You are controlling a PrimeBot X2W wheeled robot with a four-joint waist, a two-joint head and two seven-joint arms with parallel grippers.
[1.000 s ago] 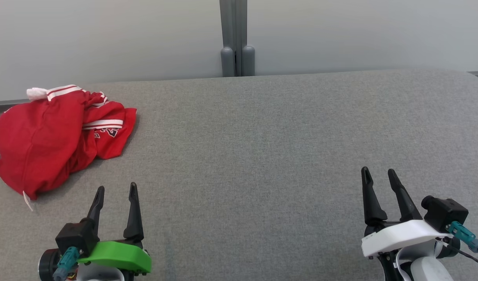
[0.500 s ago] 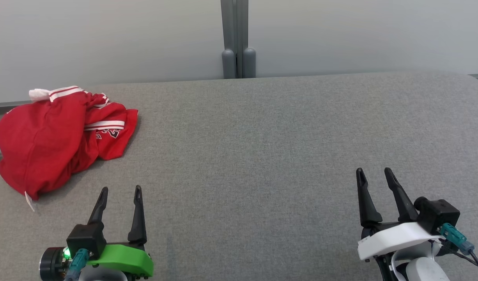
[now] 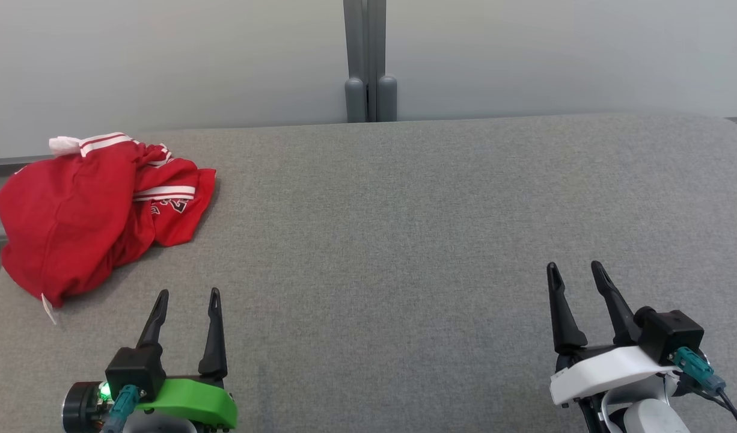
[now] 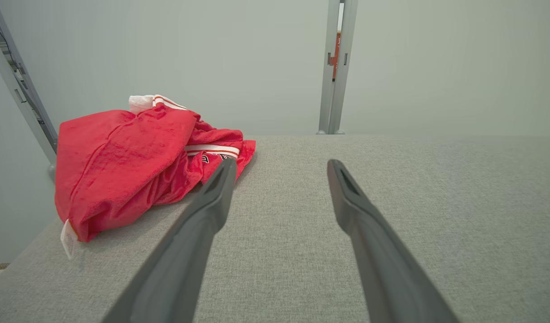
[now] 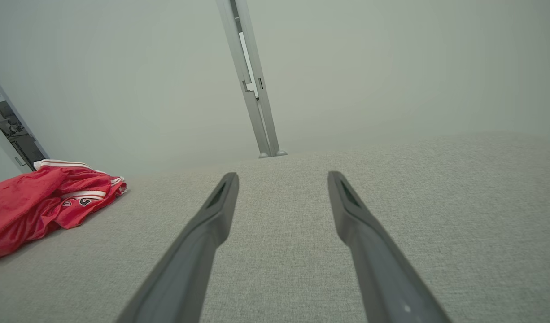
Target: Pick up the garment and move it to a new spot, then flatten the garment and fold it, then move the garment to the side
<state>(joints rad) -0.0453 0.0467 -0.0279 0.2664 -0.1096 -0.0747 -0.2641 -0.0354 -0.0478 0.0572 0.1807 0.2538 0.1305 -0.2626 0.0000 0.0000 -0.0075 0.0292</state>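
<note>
Crumpled red garment (image 3: 86,210) on grey table (image 3: 404,240)

A grey fabric bench (image 3: 404,240) spreads below and ahead of the left tool (image 3: 188,292) and the right tool (image 3: 573,265), its far right corner rounded. Past its far edge stands a pale wall (image 3: 525,54). A grey double post (image 3: 370,60) rises against the wall, ahead and between the two tools. Left of the left tool, a grey frame (image 4: 24,94) slants up.
</note>
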